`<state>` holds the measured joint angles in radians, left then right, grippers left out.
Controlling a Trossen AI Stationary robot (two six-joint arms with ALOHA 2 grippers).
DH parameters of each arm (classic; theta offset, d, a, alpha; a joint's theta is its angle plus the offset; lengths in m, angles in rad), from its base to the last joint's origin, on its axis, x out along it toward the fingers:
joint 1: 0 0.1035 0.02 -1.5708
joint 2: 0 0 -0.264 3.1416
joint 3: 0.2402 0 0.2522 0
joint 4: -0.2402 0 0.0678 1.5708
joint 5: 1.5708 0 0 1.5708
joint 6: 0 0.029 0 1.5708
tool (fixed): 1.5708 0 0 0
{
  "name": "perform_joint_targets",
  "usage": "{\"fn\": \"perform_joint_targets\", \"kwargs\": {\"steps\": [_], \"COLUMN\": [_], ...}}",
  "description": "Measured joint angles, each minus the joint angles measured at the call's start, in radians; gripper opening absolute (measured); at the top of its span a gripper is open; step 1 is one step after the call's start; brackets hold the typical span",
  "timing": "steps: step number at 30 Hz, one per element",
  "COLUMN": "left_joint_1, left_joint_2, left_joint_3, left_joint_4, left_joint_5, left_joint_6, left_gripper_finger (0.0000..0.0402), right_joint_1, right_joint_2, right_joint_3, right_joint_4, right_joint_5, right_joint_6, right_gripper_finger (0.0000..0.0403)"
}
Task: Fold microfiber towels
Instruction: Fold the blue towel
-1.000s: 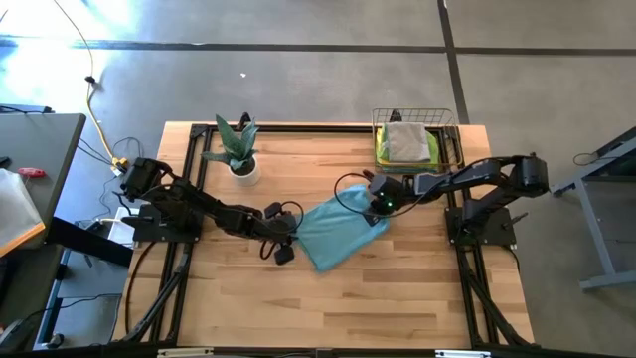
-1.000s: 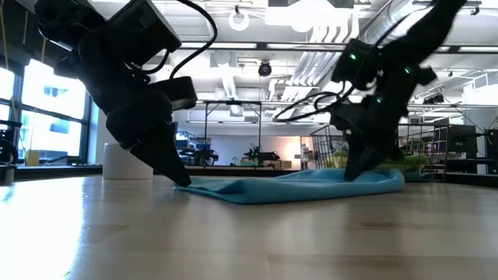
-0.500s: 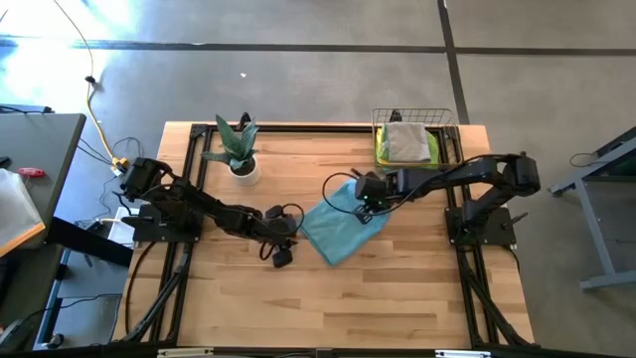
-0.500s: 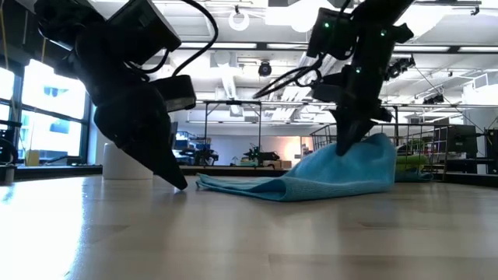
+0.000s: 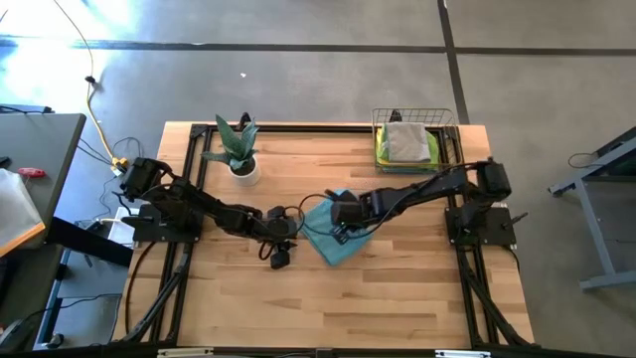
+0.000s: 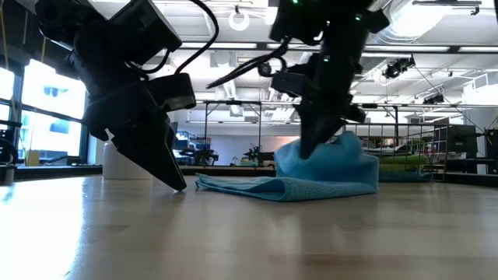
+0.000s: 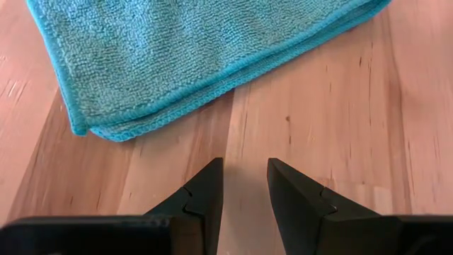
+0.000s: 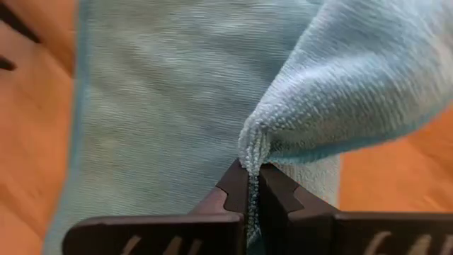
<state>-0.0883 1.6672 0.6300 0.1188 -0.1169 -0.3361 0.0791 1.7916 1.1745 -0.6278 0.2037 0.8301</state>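
Note:
A teal-blue towel (image 5: 336,239) lies at the table's middle, and its layered corner (image 7: 106,126) shows in the left wrist view. My right gripper (image 5: 338,223) is above the towel, shut on a raised part of it. That part stands up as a hump (image 6: 331,159) over the flat part (image 6: 257,187). My left gripper (image 5: 280,255) is open, low on the table just left of the towel's corner, and touches nothing. A lime green towel (image 5: 383,151) and a grey towel (image 5: 407,139) lie in the basket. Another teal-blue towel lies under them. My right gripper pinches a gathered bit of the towel's edge (image 8: 253,150) between its two fingertips, coming slanting down from the table's right side. The held part is lifted and drapes back over the rest of the towel, which lies flat on the table.
A copper wire basket (image 5: 449,139) stands at the far right corner. A potted plant (image 5: 238,151) stands at the far left. Bare wood lies along the near side of the table (image 5: 328,308).
My right gripper has gone toward the table's left and risen, carrying the towel's right edge with it. That side has lifted off the table and folded over the part that stays flat, so the towel's outline is narrower from above.

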Motion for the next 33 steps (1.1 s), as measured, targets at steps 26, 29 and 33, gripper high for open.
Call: {"fn": "perform_joint_targets", "kwargs": {"steps": [26, 29, 33], "left_joint_1": [-0.086, -0.086, -0.086], "left_joint_2": [0.0, 0.0, 0.0], "left_joint_3": [0.001, 0.001, 0.001], "left_joint_4": [-0.021, -0.021, -0.02], "left_joint_5": [-0.063, -0.077, -0.079], "left_joint_6": [0.026, 0.026, 0.026], "left_gripper_finger": [0.0101, 0.0101, 0.0101], "right_joint_1": [0.104, 0.115, 0.119], "right_joint_2": [0.155, 0.155, 0.155], "right_joint_3": [0.188, 0.186, 0.186], "right_joint_4": [0.055, 0.066, 0.077], "right_joint_5": [0.033, 0.038, 0.074], "right_joint_6": [0.064, 0.084, 0.094], "right_gripper_finger": [0.0, 0.0, 0.0]}}
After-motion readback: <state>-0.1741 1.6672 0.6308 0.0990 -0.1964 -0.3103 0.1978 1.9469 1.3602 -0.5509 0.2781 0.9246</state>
